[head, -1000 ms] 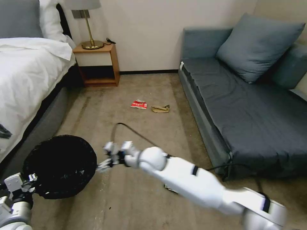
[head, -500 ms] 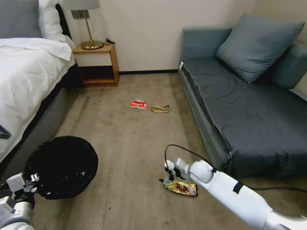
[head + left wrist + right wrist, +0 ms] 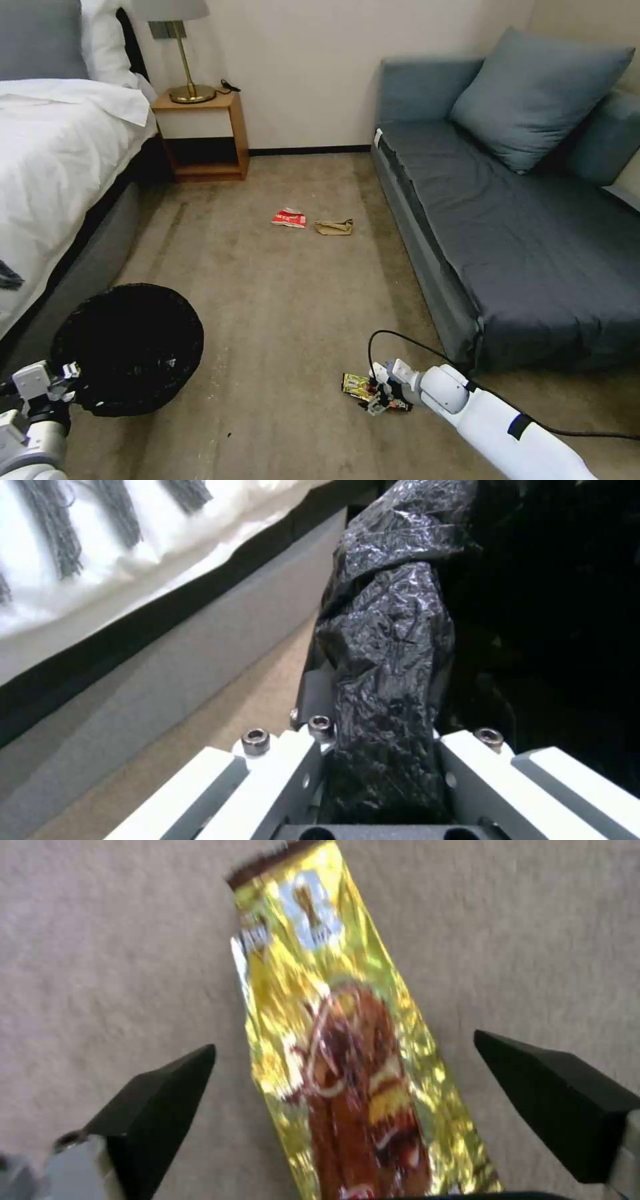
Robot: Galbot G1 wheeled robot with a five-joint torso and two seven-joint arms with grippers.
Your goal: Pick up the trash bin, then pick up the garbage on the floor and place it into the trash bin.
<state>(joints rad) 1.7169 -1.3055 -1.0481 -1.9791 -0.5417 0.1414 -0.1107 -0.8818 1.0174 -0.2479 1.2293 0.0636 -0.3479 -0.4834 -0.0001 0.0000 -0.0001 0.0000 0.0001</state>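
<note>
a white-sheeted bed (image 3: 53,153) runs along the left and a grey-blue fabric sofa (image 3: 527,220) fills the right, with worn tan carpet (image 3: 267,300) between them. near left, the round trash bin (image 3: 127,347) with its crinkled glossy black liner is held at the rim by the left gripper (image 3: 63,383), whose white jaws are pinched onto a fold of the bag; the bin's body is hidden under the liner. near right, the right gripper (image 3: 380,393) is down over the shiny yellow-brown snack wrapper (image 3: 360,385), black fingertips (image 3: 160,1090) spread either side and seemingly not touching it, though the wrist view is blurred. a black cable (image 3: 400,340) loops beside it. farther off lie a red-white packet (image 3: 289,217) and a crumpled tan paper bag (image 3: 335,227), just apart.
</note>
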